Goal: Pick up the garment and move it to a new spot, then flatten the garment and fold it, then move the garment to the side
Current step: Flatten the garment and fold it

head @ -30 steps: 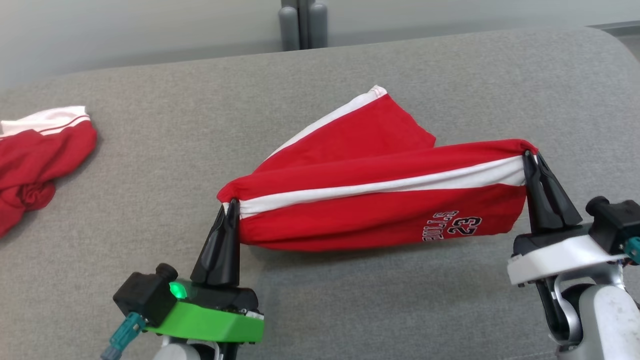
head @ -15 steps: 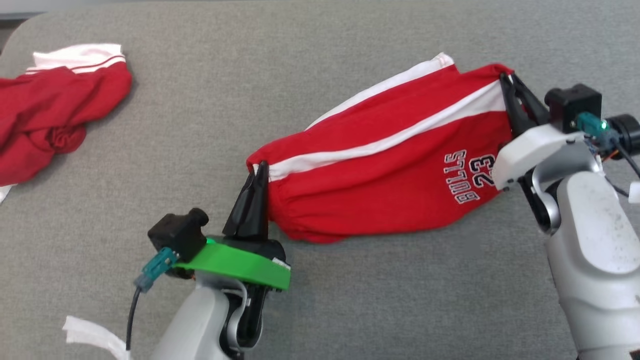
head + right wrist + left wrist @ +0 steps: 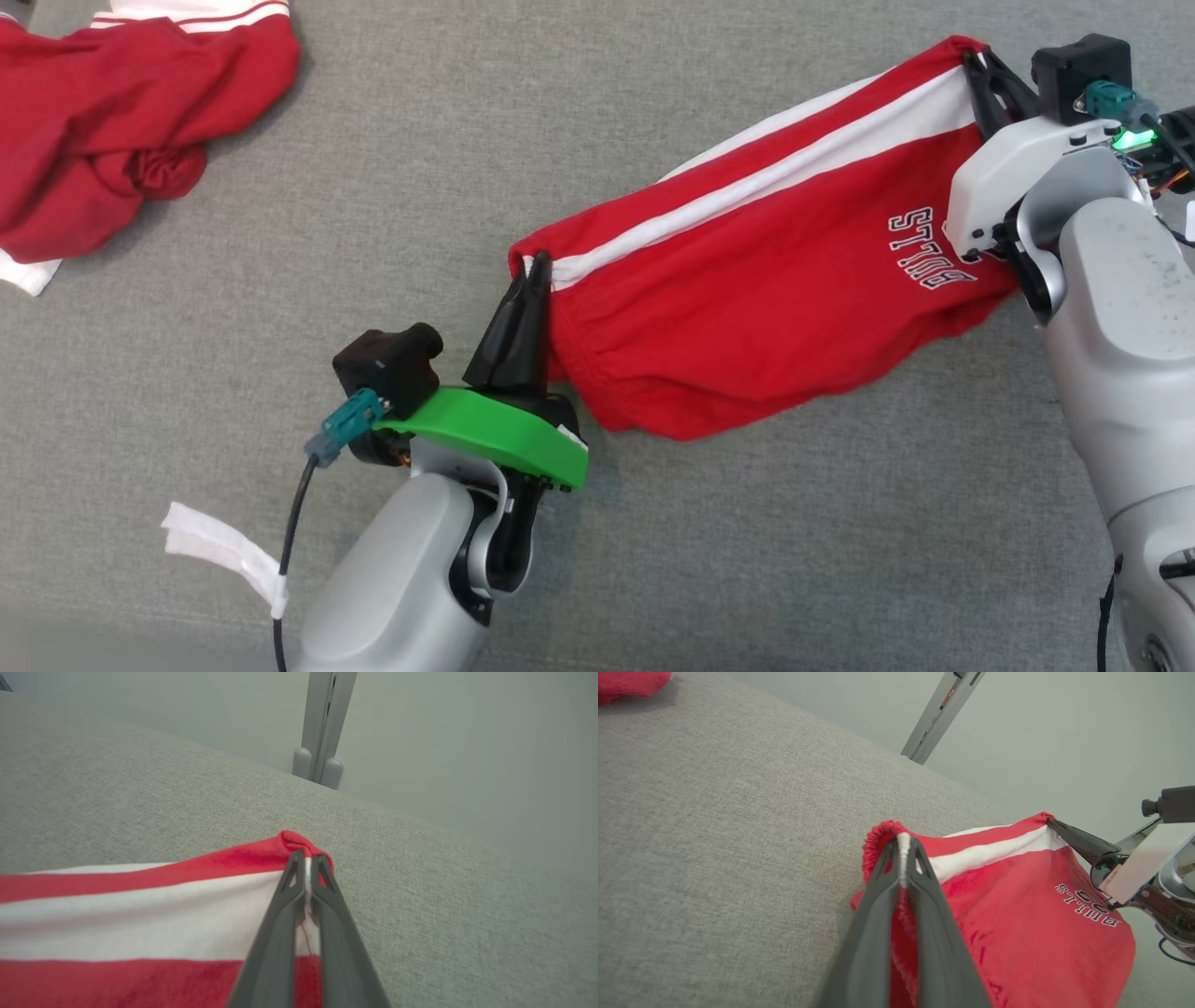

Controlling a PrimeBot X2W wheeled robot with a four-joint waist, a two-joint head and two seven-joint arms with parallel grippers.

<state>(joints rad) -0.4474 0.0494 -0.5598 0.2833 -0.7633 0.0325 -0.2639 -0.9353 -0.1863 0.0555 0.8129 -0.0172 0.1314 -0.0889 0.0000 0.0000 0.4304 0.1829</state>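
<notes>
Swung farther out than a second ago, your right jaws and left jaws are clamped on opposite ends of the red Bulls shorts (image 3: 766, 308), slung over the grey bench (image 3: 747, 579): you're mid-carry, so next lower them flat.

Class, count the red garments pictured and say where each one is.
2. The red shorts are stretched between the left gripper and right gripper. The other red garment lies crumpled at the head view's upper left. Others could be out of frame.
</notes>
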